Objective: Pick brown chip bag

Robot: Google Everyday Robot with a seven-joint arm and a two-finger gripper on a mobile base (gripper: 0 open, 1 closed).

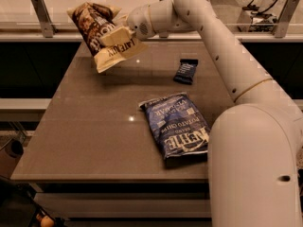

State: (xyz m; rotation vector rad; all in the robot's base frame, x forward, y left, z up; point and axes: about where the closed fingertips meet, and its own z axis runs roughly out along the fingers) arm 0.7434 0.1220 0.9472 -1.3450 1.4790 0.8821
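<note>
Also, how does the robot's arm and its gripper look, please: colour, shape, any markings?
The arm is smooth off-white, made of thick rounded tube sections, with a thin tan band, small dark holes and no loose cables. The gripper, above the table's back left at the brown chip bag, is off-white too; a dotted patch marks its wrist.

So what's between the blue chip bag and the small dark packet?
Camera view: bare tabletop. Gripper holds the brown chip bag above the far edge.
</note>
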